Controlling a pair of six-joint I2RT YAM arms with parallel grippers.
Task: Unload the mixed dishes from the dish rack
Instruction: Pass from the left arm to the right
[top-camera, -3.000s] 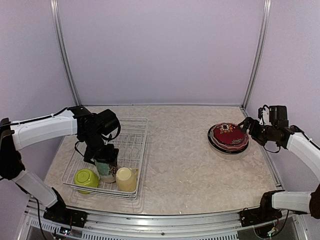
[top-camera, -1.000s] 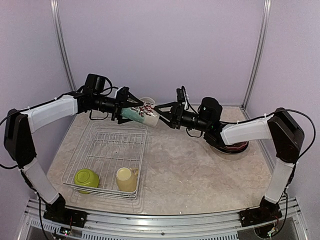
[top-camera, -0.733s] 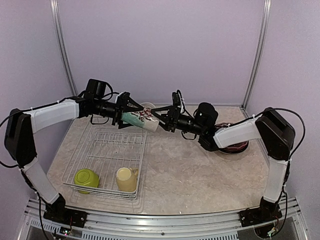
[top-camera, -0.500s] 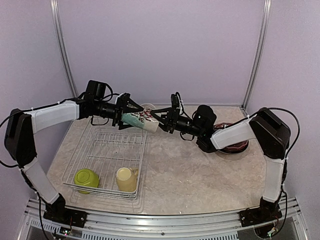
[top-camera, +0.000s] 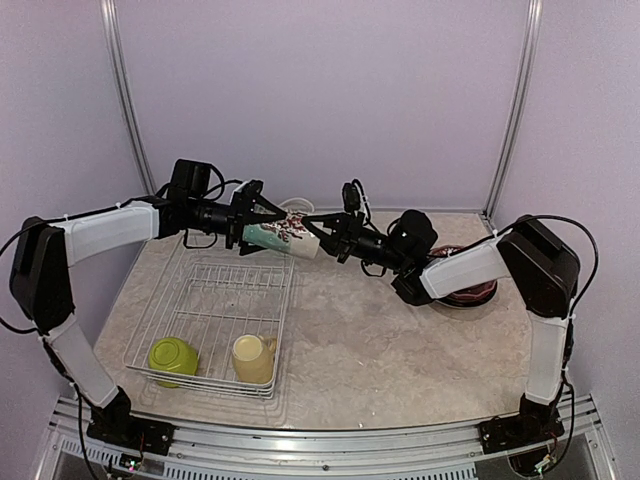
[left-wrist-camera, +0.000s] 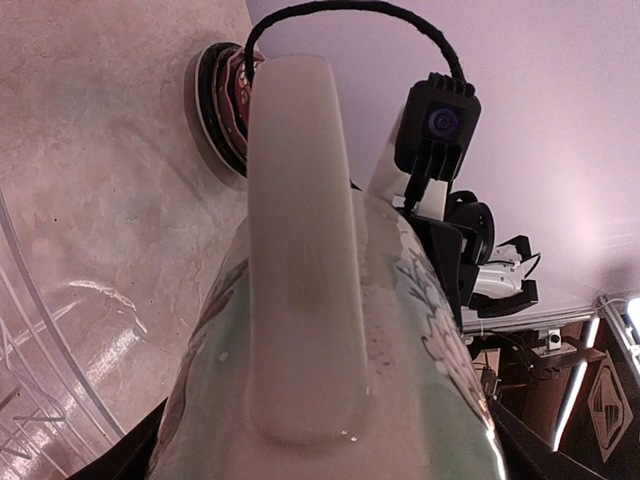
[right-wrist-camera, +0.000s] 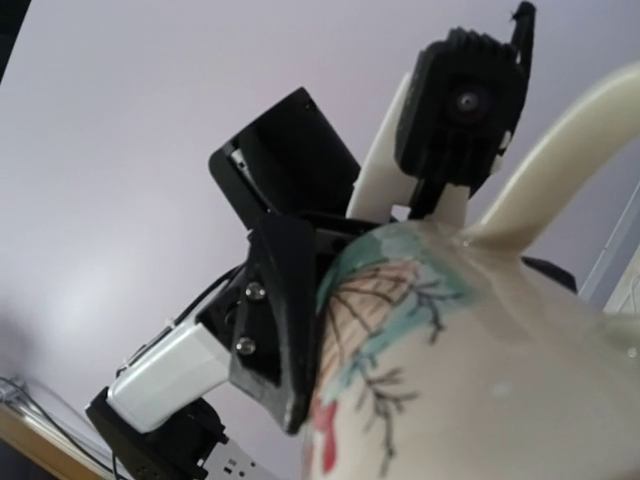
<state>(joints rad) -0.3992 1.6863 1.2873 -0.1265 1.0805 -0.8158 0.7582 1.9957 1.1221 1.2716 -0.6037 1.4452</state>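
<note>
Handover mid-air: white floral mug (top-camera: 285, 237) lies sideways above the far edge of the dish rack (top-camera: 215, 300). left gripper (top-camera: 262, 226) spans its body, jaws wide; right gripper (top-camera: 322, 240) looks pinched on the rim. I'd verify right's pinch holds before left releases, then withdraw straight. Hard beige marbled table (top-camera: 370, 340) below, lilac walls (top-camera: 320, 100), so a drop likely chips it

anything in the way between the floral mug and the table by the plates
Nothing visible. The floral mug hangs in the air past the far edge of the rack; only the right arm itself stretches between it and the plates.
</note>
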